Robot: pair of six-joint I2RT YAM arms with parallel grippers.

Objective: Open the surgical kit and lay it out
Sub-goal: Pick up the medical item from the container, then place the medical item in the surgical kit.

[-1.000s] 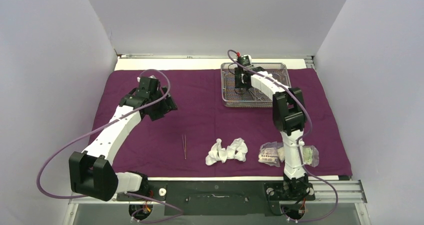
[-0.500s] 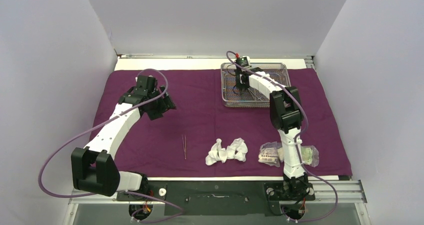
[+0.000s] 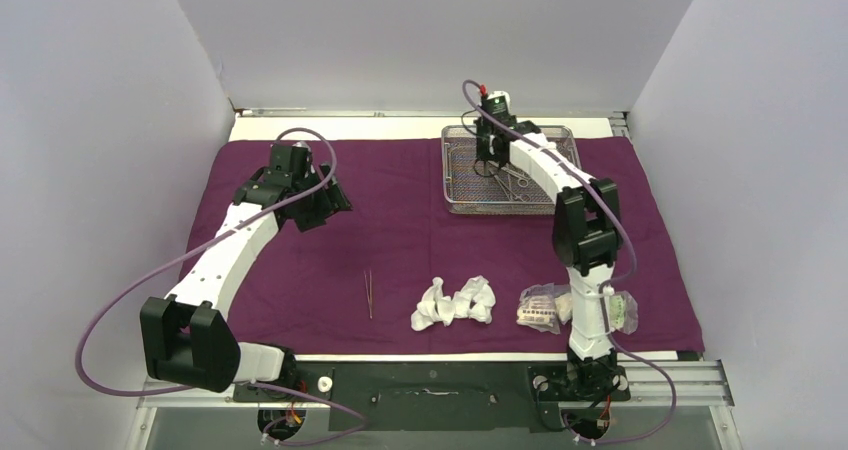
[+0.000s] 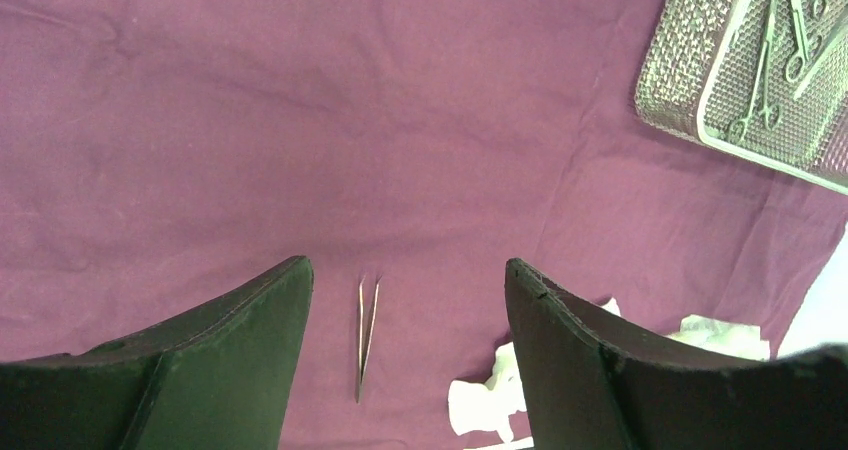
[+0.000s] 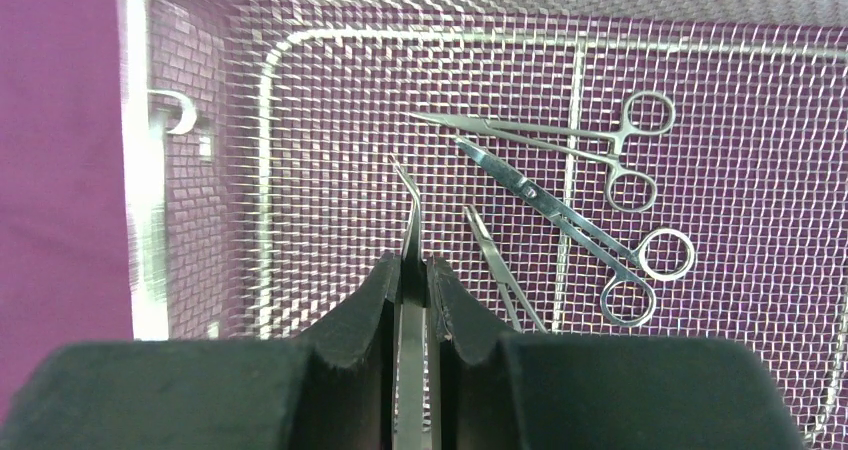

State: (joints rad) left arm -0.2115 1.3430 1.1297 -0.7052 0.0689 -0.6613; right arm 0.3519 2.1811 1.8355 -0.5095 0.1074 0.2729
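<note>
Looking through the right wrist camera, you get what the top view hides behind the arm: your right gripper is pinched shut on a bent-tipped forceps inside the wire-mesh tray, with ring-handled forceps lying beside it. Your left gripper hangs wide and empty over the purple cloth. In its own view, slim tweezers lie flat on the cloth between its fingers.

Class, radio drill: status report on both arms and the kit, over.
Left fingers open, empty, above dark purple cloth. Right fingers shut on curved-tip steel tweezers over silver wire-mesh tray. Ring-handled forceps lie alongside, clear of grip.
</note>
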